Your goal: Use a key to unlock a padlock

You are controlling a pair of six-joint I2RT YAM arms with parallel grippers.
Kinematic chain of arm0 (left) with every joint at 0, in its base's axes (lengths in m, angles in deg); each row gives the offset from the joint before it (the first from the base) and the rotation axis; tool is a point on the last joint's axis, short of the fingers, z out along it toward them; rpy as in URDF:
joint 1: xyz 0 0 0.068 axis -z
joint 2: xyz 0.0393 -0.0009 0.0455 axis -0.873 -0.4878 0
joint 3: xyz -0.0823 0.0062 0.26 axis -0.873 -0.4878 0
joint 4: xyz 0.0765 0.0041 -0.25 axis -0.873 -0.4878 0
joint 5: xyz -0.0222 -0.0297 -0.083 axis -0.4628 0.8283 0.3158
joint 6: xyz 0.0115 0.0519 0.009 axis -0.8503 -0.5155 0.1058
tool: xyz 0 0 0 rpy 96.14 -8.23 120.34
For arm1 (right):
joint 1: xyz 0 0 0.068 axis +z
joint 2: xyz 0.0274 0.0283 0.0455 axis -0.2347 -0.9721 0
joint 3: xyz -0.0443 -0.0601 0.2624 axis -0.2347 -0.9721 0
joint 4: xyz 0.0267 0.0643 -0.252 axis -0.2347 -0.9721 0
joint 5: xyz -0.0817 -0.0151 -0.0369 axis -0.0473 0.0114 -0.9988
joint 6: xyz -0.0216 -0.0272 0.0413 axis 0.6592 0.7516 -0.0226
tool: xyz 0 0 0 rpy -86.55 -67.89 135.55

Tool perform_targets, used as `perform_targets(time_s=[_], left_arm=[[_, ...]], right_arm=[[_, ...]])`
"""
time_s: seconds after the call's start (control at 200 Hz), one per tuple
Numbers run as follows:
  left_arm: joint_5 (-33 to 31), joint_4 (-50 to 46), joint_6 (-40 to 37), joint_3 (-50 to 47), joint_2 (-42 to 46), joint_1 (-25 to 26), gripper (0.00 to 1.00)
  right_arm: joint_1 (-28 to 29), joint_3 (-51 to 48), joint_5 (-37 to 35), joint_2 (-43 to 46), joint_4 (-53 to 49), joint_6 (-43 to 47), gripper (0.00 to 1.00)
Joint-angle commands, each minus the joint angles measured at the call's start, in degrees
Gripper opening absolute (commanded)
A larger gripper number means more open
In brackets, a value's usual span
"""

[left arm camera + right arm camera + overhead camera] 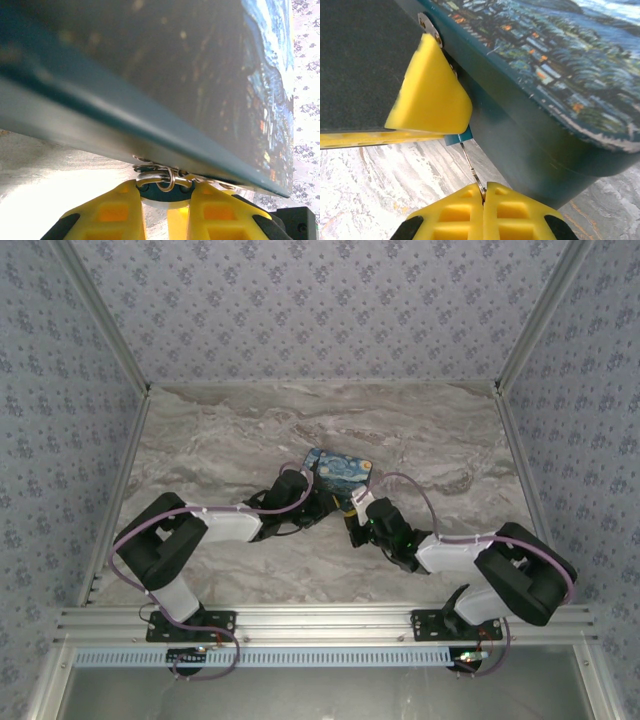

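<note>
Desk (220, 430): marbled; the box sits mid-frame in the top view.
Box (338, 471): painted; the padlock (167, 194) hangs on its latch.
Left arm (225, 524): reaches from lower left to the box.
Right arm (455, 552): reaches from lower right, meeting it there.
Left end effector (165, 186): clamped on the padlock's sides.
Right end effector (483, 190): tips together, pinching the key (470, 161).
Padlock: bottom centre of the left wrist view; likely light, hard and slick, so hold the body, not the shackle.
Key: tip at the padlock; whether it is inserted I cannot tell. Thin, probably bendable; grip the head.
</note>
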Motion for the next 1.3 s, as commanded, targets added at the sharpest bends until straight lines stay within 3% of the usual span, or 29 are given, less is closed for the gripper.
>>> perform_targets(time_s=[0.0,0.72,1.294], left_arm=[[1.1,0.8,0.4,1.6,2.2,0.5,0.12],[1.4,0.3,0.1,1.8,2.2,0.5,0.11],[3.2,-0.1,0.9,2.0,4.4,1.1,0.11]], right_arm=[[0.0,0.8,1.1,-1.0,0.8,0.4,0.0],[-0.5,-0.3,-0.1,1.9,2.0,0.0,0.0],[-1.9,0.9,1.6,-0.6,6.8,0.8,0.0]])
